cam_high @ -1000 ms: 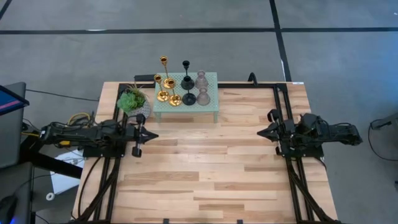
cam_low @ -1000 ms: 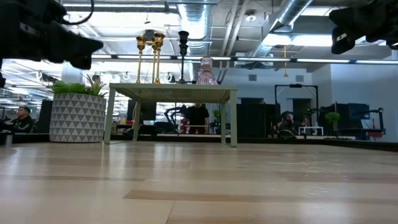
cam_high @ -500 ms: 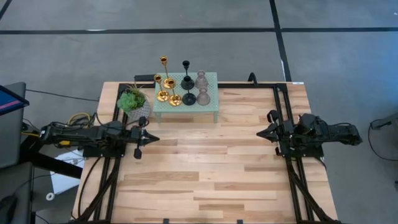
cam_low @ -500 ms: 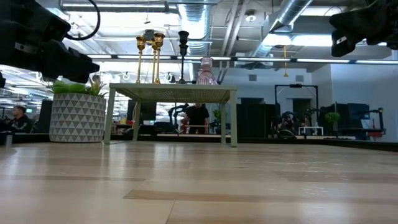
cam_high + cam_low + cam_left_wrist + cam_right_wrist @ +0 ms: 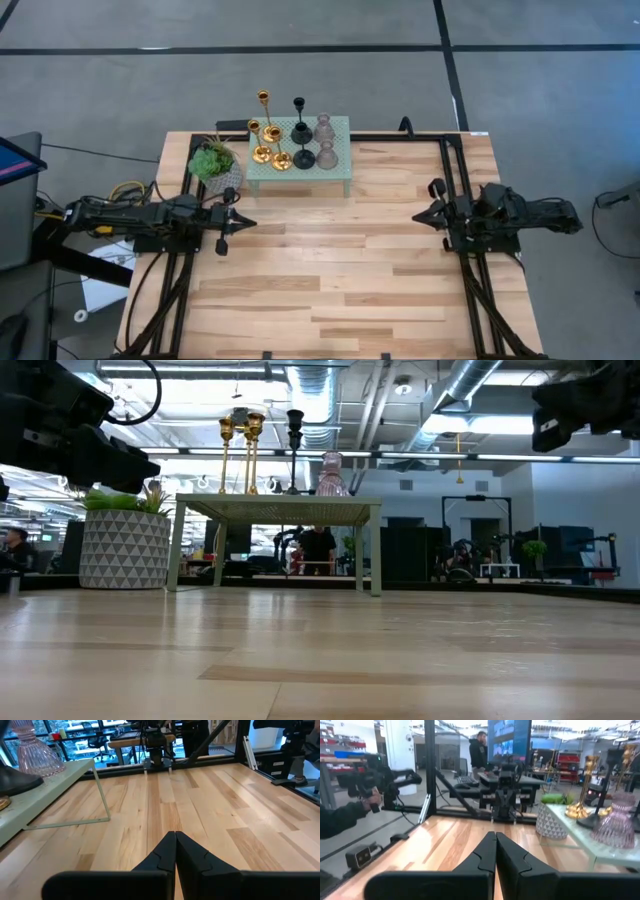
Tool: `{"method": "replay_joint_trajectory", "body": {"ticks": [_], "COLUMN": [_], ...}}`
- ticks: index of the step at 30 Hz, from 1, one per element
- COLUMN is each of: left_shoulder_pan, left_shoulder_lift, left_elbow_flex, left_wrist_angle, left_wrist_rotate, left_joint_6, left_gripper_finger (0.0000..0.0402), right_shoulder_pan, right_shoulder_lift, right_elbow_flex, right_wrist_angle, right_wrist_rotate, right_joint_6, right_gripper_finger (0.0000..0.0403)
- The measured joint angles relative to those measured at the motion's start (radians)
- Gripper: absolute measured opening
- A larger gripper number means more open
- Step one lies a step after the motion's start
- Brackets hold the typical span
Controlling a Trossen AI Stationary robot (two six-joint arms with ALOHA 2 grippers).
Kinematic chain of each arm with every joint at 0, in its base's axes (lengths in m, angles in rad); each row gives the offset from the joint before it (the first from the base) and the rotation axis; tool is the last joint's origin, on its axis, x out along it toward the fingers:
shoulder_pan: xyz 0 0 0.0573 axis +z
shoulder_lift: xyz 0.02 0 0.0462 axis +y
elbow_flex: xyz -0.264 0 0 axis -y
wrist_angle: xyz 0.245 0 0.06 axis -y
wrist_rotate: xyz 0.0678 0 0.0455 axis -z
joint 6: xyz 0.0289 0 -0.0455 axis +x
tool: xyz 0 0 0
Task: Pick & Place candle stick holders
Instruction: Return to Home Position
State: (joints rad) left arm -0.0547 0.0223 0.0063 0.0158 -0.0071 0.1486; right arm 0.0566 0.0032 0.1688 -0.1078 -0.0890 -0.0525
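Left gripper (image 5: 247, 222) pinched closed mid-left, my right gripper (image 5: 417, 213) closed mid-right; high view alone shows all holders (image 5: 300, 133) on shelf (image 5: 341, 140).

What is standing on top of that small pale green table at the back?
On the small pale green table stand three shiny gold candle holders, two black ones and two pink glass ones. From table height, several hide behind others.

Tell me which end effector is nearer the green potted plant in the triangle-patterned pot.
Left. The left end effector hangs close beside the potted plant; the right end effector is far off across the wooden table.
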Motion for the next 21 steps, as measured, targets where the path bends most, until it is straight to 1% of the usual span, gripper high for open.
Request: {"method": "replay_joint_trajectory", "body": {"ticks": [2,6,13,21], "left_shoulder_pan": [0.0,0.0,0.0,0.0], "left_shoulder_lift": [0.0,0.0,0.0,0.0], "left_elbow_flex": [0.0,0.0,0.0,0.0], "left_wrist_angle": [0.0,0.0,0.0,0.0], "left_wrist_rotate": [0.0,0.0,0.0,0.0], "left_joint_6": [-0.004,-0.027,-0.053,-0.053], "left_gripper_finger": [0.0008,0.0008,0.0008,0.0008], "right_shoulder_pan": [0.0,-0.001,-0.001,0.0], "right_shoulder_lift": [0.0,0.0,0.0,0.0], "right_elbow_flex": [-0.018,-0.07,-0.147,-0.161], "right_wrist_angle": [0.007,0.113,0.165,0.141], "right_wrist_rotate": [0.001,0.006,0.003,0.0], "right_joint_6": [0.001,0.002,0.001,-0.029], "right_gripper_finger": [0.0,0.0,0.0,0.0]}}
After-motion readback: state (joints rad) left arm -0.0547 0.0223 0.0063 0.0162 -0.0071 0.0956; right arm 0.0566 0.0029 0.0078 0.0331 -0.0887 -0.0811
